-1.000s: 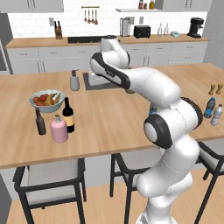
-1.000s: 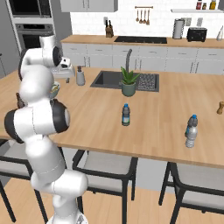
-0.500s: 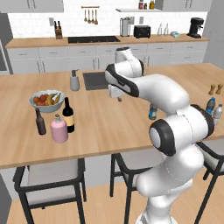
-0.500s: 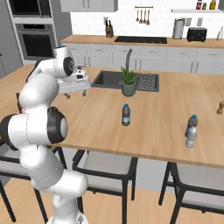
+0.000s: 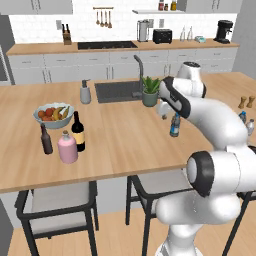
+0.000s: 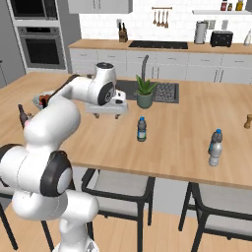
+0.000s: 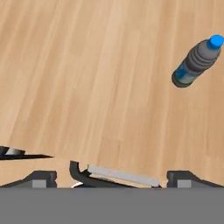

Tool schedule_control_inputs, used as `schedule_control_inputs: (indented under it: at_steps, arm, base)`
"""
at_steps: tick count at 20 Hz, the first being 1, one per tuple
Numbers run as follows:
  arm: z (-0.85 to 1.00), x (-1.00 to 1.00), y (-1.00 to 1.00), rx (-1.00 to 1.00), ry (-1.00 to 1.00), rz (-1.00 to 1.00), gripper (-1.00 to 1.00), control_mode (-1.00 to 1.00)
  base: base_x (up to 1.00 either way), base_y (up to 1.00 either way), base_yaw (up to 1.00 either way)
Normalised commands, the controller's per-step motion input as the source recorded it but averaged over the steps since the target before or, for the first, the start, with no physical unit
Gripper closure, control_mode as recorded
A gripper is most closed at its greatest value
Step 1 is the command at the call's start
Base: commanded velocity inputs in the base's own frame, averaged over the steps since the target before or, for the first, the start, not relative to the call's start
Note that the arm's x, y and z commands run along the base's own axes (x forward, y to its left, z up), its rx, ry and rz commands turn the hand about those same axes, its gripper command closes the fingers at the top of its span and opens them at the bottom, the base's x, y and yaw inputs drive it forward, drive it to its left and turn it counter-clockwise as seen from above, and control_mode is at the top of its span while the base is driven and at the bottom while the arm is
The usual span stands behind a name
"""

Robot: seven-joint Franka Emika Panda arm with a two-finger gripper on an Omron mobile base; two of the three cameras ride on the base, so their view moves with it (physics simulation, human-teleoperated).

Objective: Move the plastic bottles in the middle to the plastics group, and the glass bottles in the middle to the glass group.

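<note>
Swung rightward across the worktop (image 5: 125, 135) since a second back, my end effector (image 6: 107, 114) now hangs empty, jaws wide apart, just left of the blue-tinted bottle (image 6: 141, 129), which stands mid-worktop near the potted plant (image 6: 144, 92). Pink bottle (image 5: 67, 147) already sits beside the wine bottle (image 5: 77, 131). Risk, I judge: a low sideways approach topples the slim bottle. Arm reaches forward, hand pointing down.

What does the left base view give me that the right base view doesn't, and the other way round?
Left base view: the pink bottle beside the wine bottle, and the soap dispenser. Right base view: the wall oven. Both: the open gripper near the blue-label water bottle, and the potted plant.
</note>
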Motion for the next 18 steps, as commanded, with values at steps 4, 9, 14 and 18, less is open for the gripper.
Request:
schedule_control_inputs:
  at_steps: [4,9,14,18]
  arm:
    - [0.05,0.22,-1.00,0.25,0.00,0.04,-1.00,-1.00]
    - [-0.11,0.24,-0.61,0.10,-0.01,0.03,-1.00,-1.00]
    - [-0.05,-0.12,0.00,-0.39,-0.02,-0.03,-1.00,-1.00]
    - [0.00,0.04,0.01,-0.32,0.00,-0.08,-1.00,-1.00]
  base:
    - [0.00,0.00,0.00]
    - [0.00,0.00,0.00]
    - [0.00,0.00,0.00]
    - [0.00,0.00,0.00]
